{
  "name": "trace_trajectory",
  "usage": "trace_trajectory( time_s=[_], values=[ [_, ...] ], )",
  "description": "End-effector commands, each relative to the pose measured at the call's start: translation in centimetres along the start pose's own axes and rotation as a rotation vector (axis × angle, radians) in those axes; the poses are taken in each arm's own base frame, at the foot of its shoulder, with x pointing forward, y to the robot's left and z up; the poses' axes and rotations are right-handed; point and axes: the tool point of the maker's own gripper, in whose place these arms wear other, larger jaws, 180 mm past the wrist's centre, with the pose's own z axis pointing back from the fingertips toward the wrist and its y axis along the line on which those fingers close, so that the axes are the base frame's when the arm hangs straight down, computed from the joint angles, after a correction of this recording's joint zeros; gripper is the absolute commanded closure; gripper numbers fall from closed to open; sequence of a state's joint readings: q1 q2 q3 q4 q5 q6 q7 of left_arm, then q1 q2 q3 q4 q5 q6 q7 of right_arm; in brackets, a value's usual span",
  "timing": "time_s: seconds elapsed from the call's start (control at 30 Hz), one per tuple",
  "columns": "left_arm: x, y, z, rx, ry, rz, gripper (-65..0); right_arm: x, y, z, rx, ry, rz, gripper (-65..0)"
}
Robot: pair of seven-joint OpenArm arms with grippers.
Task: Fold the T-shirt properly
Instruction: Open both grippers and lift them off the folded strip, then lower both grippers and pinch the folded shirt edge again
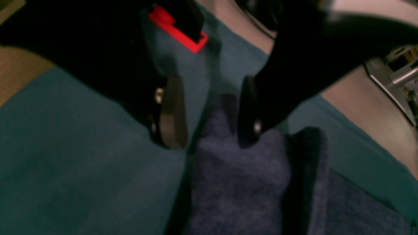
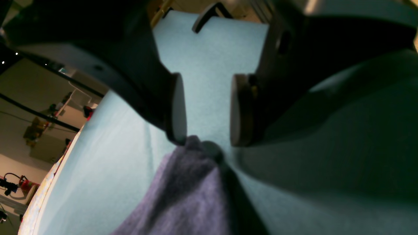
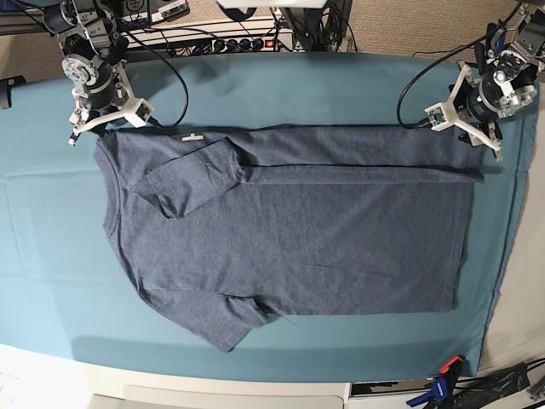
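Note:
The blue-grey T-shirt (image 3: 298,230) lies flat on the teal cloth, neck to the left, with a small white tag (image 3: 192,135) at its far edge. Its far strip is folded over toward the middle, and one sleeve (image 3: 183,183) lies folded onto the chest. My left gripper (image 3: 467,128) hangs open over the shirt's far right corner; in its wrist view the gripper (image 1: 210,127) straddles a tip of the shirt (image 1: 235,182) without pinching it. My right gripper (image 3: 106,128) is open at the far left shoulder; in its own view that gripper (image 2: 207,127) sits just above the shirt's corner (image 2: 189,189).
The teal table cloth (image 3: 51,256) covers the table. Cables and a power strip (image 3: 238,38) run along the back edge. A red and blue clamp (image 3: 443,383) holds the cloth at the near right corner, and a red clamp (image 1: 178,29) shows behind my left gripper.

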State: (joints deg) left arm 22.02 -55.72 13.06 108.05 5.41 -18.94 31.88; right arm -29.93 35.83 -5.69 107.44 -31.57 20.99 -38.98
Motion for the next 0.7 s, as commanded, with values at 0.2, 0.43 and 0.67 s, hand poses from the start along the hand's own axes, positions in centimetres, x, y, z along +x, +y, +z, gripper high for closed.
trace_trajectory(
  time_s=[0.2, 0.43, 0.67],
  values=[
    [0.0, 0.7, 0.3, 0.011, -0.006, -0.015, -27.9, 0.1, -3.2, -1.1, -0.072, -0.003, -0.031, -23.2],
    [0.0, 0.7, 0.3, 0.011, -0.006, -0.015, -27.9, -0.8, -3.0, -2.2, -0.050, 0.023, -0.039, -23.2],
    [0.0, 0.6, 0.3, 0.011, -0.001, -0.015, -27.9, -1.0, -1.5, -2.1, 0.023, 0.034, -0.038, -23.2]
  ],
)
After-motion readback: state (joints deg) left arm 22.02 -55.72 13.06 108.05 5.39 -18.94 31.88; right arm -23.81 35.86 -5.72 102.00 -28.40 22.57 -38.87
